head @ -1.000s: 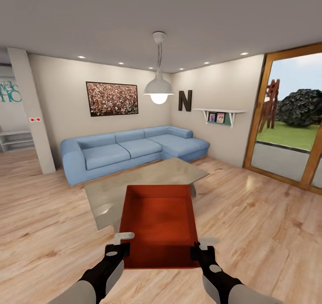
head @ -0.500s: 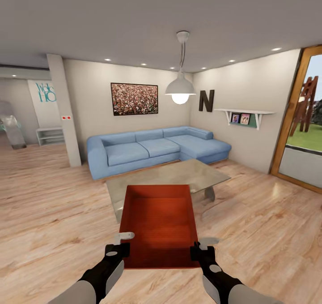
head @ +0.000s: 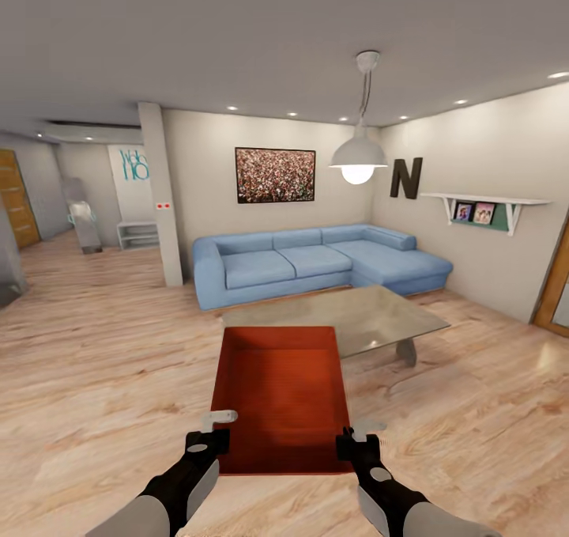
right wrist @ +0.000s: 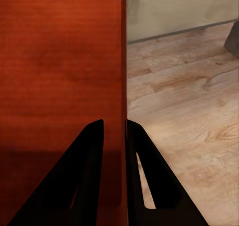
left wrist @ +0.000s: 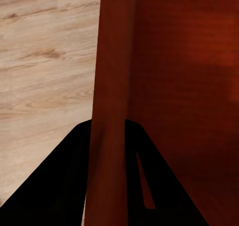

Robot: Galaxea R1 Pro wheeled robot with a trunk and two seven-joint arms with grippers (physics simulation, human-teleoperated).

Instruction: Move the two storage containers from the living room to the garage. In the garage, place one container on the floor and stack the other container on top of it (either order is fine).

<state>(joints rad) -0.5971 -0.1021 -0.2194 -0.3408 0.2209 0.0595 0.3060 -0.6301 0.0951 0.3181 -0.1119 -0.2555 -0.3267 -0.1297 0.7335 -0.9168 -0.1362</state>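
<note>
An orange-red storage container (head: 280,395) hangs in front of me above the living room's wood plank floor (head: 95,379), held level by both arms. My left gripper (head: 207,440) is shut on the container's left wall (left wrist: 110,111), its dark fingers (left wrist: 64,186) on either side of the wall. My right gripper (head: 349,442) is shut on the right wall (right wrist: 123,86) the same way, fingers (right wrist: 89,176) straddling it. Only this one container is in sight.
A glass coffee table (head: 356,319) stands just beyond the container, with the blue corner sofa (head: 316,262) behind it. A pillar (head: 162,193) and an open passage lie to the left, with a wooden door (head: 17,209) at the far left. A pendant lamp (head: 357,157) hangs overhead.
The whole view has swung to the left: sofa, table and lamp have shifted right and the glass door has nearly left the frame. The container and both grippers keep the same place in view.
</note>
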